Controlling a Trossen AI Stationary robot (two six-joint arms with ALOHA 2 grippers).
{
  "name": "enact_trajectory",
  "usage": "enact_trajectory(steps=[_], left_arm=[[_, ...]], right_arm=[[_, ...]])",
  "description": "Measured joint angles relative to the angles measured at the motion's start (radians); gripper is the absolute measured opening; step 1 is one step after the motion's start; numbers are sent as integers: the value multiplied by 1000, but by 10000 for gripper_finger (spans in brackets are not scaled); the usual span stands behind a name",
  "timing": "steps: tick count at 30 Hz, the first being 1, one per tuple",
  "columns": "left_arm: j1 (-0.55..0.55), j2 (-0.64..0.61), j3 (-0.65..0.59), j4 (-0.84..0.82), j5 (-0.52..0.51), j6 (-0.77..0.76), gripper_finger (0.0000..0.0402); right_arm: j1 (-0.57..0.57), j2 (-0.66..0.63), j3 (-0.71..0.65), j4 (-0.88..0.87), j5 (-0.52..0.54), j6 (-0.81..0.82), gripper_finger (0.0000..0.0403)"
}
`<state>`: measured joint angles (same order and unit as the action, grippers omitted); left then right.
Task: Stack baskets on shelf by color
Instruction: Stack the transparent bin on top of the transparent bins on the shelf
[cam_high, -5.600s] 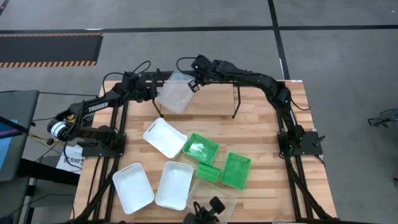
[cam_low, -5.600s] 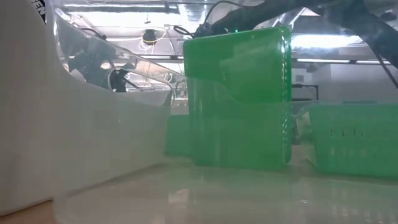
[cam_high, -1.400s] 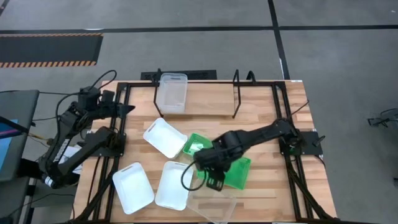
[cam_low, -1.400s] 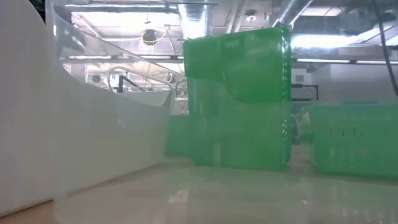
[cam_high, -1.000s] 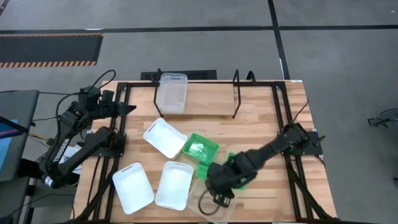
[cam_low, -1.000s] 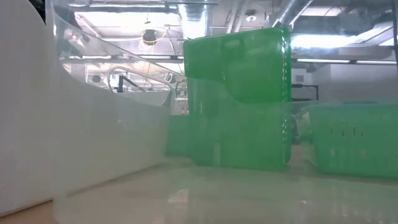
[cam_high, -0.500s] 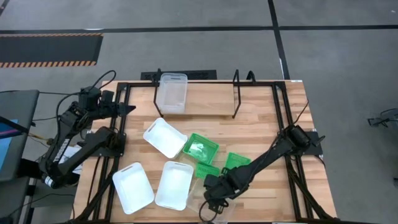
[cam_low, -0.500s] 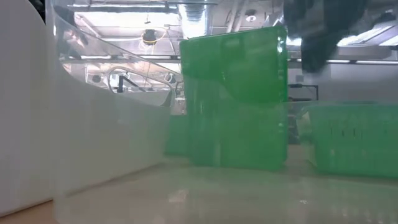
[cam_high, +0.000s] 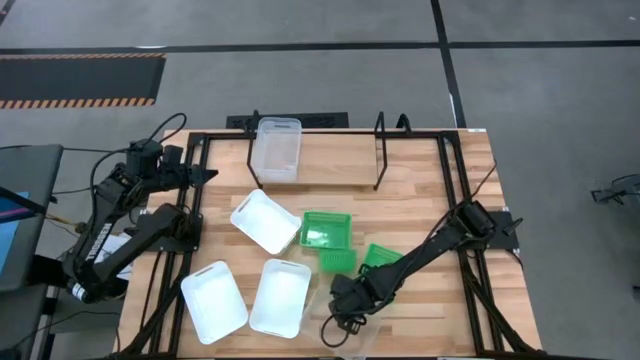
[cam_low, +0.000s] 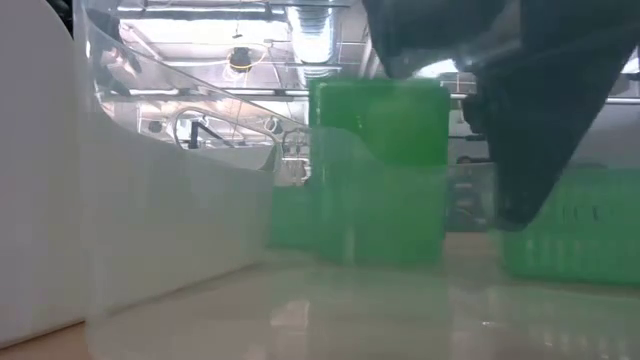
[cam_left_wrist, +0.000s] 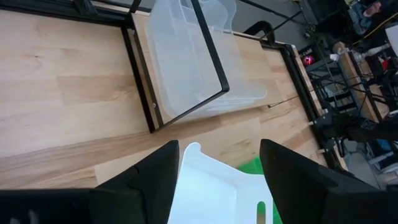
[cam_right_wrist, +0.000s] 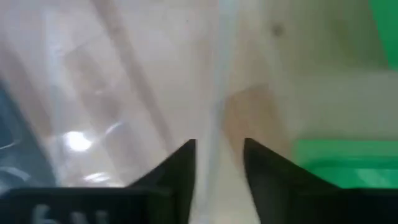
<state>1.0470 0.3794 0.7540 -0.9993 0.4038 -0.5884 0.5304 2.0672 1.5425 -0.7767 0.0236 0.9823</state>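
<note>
A clear basket (cam_high: 352, 328) sits at the table's near edge, its wall (cam_low: 180, 200) filling the low view. My right gripper (cam_high: 345, 303) points down at its far wall (cam_right_wrist: 219, 106), open, one finger on each side. One clear basket (cam_high: 275, 150) rests on the black shelf (cam_high: 380, 160) at its left end. Three green baskets (cam_high: 326, 230) lie mid-table, one of them (cam_low: 380, 170) standing on its side. Three white baskets (cam_high: 265, 220) lie to their left. My left gripper (cam_high: 207, 173) hangs open at the table's left, touching nothing. My right gripper comes from above, one finger (cam_right_wrist: 177, 171) inside and the other outside the near clear basket's far wall (cam_right_wrist: 219, 124). The basket stands on the table. Whether the fingers touch the wall I cannot tell.
Black frame rails (cam_high: 195, 215) run along the table's left and right sides. The shelf's middle and right parts (cam_high: 340, 150) carry nothing. Bare wood (cam_high: 430, 300) lies at the near right. The white baskets (cam_high: 213, 300) crowd the near left.
My right gripper has gone toward the near edge and come down at the clear basket's far wall. The standing green basket has slid toward the far edge, and the flat green basket behind it has turned square to the table.
</note>
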Motion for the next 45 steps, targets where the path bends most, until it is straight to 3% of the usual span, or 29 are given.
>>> enact_trajectory(steps=[5,6,12,18,23,28,35,41,45], left_arm=[[0,0,0,1,-14,0,213],[0,0,0,2,-19,-3,213],[0,0,0,3,-26,-15,213],[0,0,0,6,-26,-15,213],[0,0,0,10,-26,-15,212],[0,0,0,33,-43,-42,212],[0,0,0,34,-101,-68,212],[1,0,0,33,-129,-78,212],[1,0,0,33,-144,-99,212]], right_arm=[[-11,-1,-13,-22,-19,13,26],[-13,-1,-11,-24,-35,10,16],[-16,-59,42,-75,-145,-44,6],[-59,-287,72,-129,-161,-51,3],[-204,-506,76,-79,124,4,2],[-432,-595,76,78,430,-6,1],[-724,-487,76,418,387,34,1],[-829,-323,75,611,297,169,1],[-864,-208,121,603,213,204,1]])
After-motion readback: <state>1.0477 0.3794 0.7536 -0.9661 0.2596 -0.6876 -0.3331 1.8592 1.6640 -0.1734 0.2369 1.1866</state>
